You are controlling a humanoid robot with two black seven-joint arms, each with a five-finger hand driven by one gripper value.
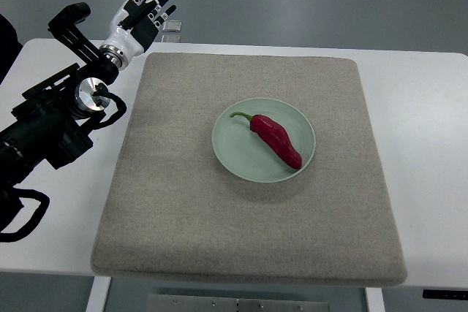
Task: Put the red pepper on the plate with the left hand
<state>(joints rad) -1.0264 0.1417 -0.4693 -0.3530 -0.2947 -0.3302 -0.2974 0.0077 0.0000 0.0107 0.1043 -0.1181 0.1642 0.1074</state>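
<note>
Top view, starting nearest the robot: the grey mat (248, 217) covers most of the white table (431, 180), its near edge close to the table's front. At the mat's middle sits the pale green plate (232, 153), and the red pepper (276, 140) lies inside it on a slant, green stem pointing up-left, tip down-right, wholly within the rim. Farther off, at the far left corner of the table, the left hand (140, 14) hangs off the mat, well apart from the plate, fingers spread and relaxed, gripping nothing. The right arm does not show.

By these signs the placing looks done. What is left is judged to be only clearing away well: the arm should stay high and wide of the plate so nothing nudges it.
</note>
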